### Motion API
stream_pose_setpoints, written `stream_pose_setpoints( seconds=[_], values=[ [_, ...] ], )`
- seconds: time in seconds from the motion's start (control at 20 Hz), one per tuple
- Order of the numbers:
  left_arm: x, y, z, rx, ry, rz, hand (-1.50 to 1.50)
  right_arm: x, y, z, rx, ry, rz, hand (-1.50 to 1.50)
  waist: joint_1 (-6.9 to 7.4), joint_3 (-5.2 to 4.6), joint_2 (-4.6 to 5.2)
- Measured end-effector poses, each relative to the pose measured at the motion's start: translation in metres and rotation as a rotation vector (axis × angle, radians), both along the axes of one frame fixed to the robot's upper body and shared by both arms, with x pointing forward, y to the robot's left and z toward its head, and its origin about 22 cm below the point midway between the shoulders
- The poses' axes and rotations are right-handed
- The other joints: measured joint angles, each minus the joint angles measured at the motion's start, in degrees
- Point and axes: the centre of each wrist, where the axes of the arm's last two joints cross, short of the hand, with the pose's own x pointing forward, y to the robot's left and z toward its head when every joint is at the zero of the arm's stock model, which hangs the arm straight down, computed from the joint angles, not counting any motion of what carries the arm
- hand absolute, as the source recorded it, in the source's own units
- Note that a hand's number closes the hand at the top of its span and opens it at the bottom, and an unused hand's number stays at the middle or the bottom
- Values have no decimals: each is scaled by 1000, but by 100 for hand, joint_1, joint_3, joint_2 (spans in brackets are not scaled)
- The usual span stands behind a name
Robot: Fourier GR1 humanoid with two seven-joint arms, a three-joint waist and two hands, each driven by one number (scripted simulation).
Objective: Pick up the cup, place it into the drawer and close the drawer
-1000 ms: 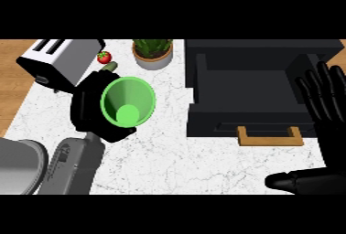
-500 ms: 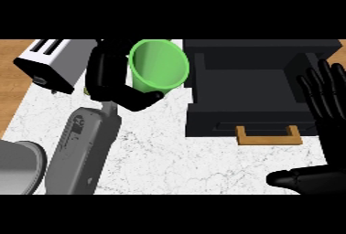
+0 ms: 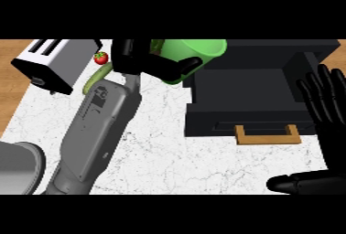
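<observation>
Head view shows the left hand (image 3: 144, 63) at the far side of the bench (image 3: 169, 157), with its fingers (image 3: 188, 64) curled round the side of the green cup (image 3: 197, 49). The cup is lifted off the bench and appears tilted, at the far left corner of the open drawer (image 3: 211, 121). It is not yet over the middle of the drawer. The grasp from the side probably leaves the bottom of the cup free for setting down.

The drawer is pulled out toward the robot, so its dark inside is open from above, and its wooden handle (image 3: 267, 135) faces the robot. The right hand (image 3: 328, 103) rests at the right edge, fingers straight and spread, holding nothing. It stands near the handle, which should suit the later closing push. A toaster (image 3: 57, 61) and a tomato (image 3: 100, 57) lie well left of the drawer.
</observation>
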Motion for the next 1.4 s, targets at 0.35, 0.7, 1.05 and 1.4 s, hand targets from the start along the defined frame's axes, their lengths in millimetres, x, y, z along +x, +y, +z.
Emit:
stream_pose_setpoints(
  seconds=[0.35, 0.7, 1.05, 1.4],
  values=[
    [13, -33, 10, 54, 41, 3, 150, 3, 0, 2, -5, 1, -1, -150, -38, 0, 8],
    [28, -53, 2, 85, 78, 24, 150, 5, 0, 2, 2, -9, 2, -150, -93, 1, 23],
    [39, -65, -11, 129, 127, 48, 150, 8, 5, 0, -2, -17, 21, -150, -207, 2, 54],
    [41, -73, -25, 221, 151, 51, 150, 17, 5, 3, -1, -22, 40, -150, -323, 5, 85]
  ],
)
